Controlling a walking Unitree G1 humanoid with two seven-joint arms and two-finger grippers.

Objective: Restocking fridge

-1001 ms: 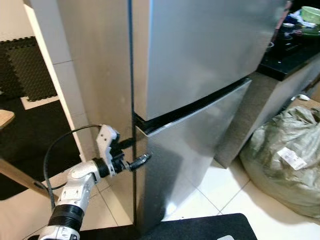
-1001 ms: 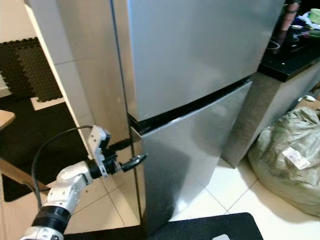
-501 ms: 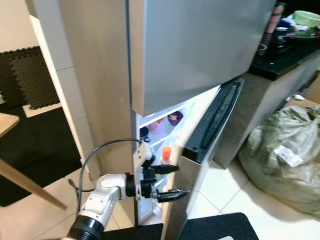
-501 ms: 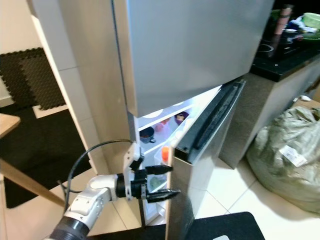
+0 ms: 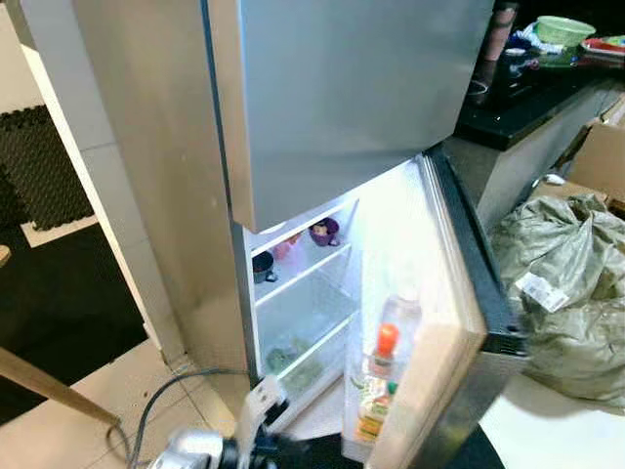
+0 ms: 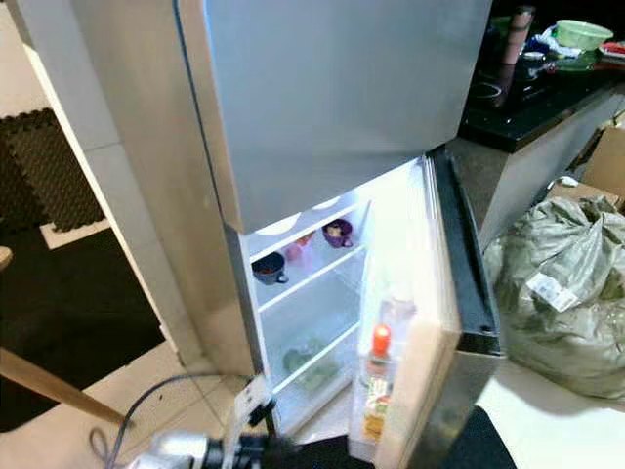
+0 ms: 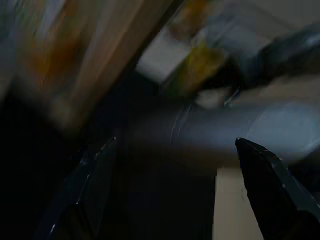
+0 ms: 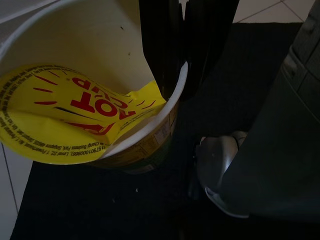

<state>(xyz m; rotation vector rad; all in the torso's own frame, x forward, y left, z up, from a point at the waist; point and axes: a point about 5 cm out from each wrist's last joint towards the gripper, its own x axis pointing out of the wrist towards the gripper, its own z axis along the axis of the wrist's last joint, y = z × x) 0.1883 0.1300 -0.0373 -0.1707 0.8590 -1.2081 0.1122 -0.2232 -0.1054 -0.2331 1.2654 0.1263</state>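
I see steel fridge door (image 5: 459,322) swung open | left gripper (image 7: 175,150) spread, empty | right gripper (image 8: 182,50) pinching round paper cup's (image 8: 90,100) rim, mouth toward camera

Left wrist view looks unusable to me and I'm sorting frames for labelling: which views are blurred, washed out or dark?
Left wrist view: heavy motion smear, dark, though the left gripper reads open. Eye views: the fridge door inner face is washed out by the interior light, and the left arm is blurred. Right wrist view: dim but sharp, right gripper pinching the cup rim.
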